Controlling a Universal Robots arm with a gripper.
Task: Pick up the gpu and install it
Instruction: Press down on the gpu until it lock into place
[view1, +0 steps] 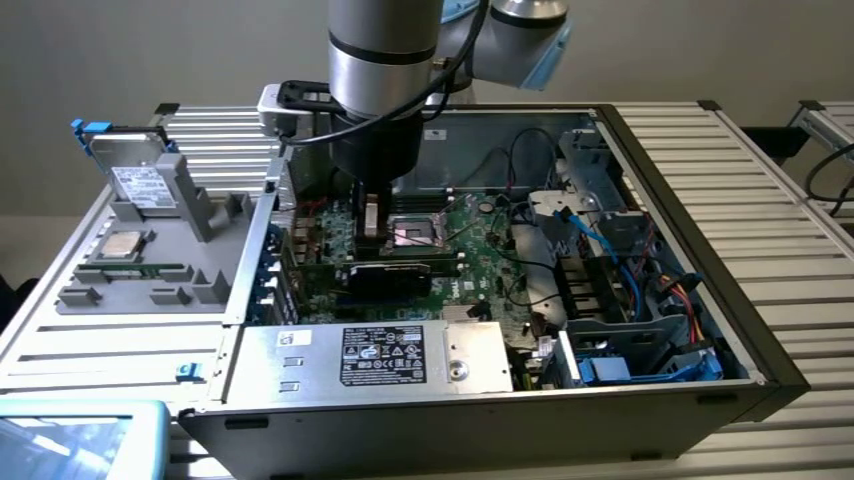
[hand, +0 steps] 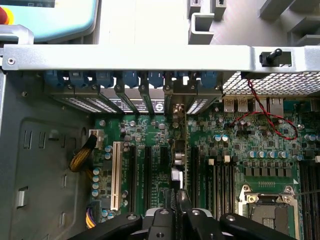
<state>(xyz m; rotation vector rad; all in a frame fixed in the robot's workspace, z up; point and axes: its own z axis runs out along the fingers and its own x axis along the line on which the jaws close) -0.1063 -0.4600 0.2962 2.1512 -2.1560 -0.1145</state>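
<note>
Exterior view
Arm: reaches down into the open computer case (view1: 747, 340), its gripper (view1: 376, 232) just above the motherboard (view1: 467, 275).
Gpu (view1: 390, 272): stands on edge on the motherboard, right under the gripper — black cooler facing the power supply (view1: 380, 355).
Grey tray (view1: 134, 270): outside the case, on the exterior view's left.

Wrist view
Gripper (hand: 178, 200): fingers drawn nearly together, just above the thin top edge of the gpu (hand: 180, 150).
Gpu: seen edge-on, running from the fingers to the case's rear slot brackets (hand: 150, 102), beside the white slot (hand: 116, 175) — its silver end bracket sits among them.
</note>
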